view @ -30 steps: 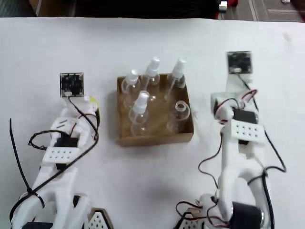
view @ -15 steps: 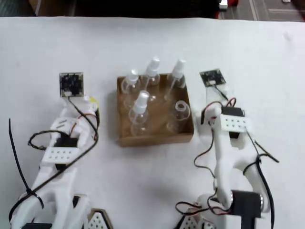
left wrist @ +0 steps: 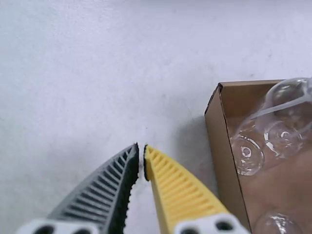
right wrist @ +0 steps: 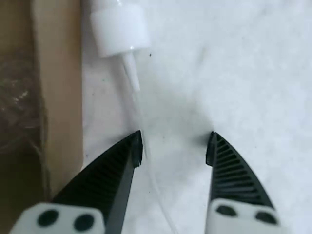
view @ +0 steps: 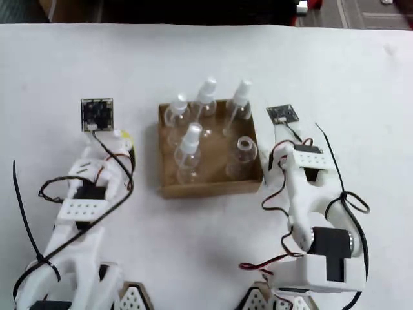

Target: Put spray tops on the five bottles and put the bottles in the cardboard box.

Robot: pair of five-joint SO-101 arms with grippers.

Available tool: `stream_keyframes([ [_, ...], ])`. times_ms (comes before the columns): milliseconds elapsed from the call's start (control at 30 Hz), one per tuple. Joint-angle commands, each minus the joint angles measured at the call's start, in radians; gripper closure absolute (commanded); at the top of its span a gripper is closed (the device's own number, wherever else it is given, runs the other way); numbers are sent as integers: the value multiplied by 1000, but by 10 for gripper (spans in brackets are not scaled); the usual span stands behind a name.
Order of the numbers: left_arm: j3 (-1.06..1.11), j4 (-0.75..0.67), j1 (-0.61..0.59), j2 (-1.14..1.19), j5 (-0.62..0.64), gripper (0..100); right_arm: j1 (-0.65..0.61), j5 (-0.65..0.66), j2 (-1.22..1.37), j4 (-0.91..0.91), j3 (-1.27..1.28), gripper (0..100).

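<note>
The spray top (right wrist: 119,29) lies on the white tabletop (view: 193,58) just beside the cardboard box (view: 210,187), on the wall facing the tabletop's right edge. Its head is cut off in the right wrist view. Its thin clear tube (right wrist: 132,73) runs on between the fingers of the right gripper (right wrist: 173,141), which stand apart. From above, the right arm (view: 303,187) covers that spot. The box sits mid-tabletop with five clear bottles (view: 187,165) inside, their outlines hard to separate. One bottle (view: 244,154), nearest the right arm, has a bare neck. The left gripper (left wrist: 140,148) is pressed together on nothing, near a box corner. Beyond the far edge lies dark floor (view: 161,10).
</note>
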Motion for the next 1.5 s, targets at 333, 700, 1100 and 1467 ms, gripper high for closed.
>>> stream_keyframes([
  [333,-11,-28,13,-27,-9,976,56,14,-30,-48,-44,983],
  [700,-11,-26,13,-27,-9,976,268,175,-30,-53,-132,982],
  [1100,-11,-29,13,-27,-9,976,389,419,-30,53,-155,943],
  [1467,-12,-28,13,-27,-9,976,237,419,-65,156,-273,491],
])
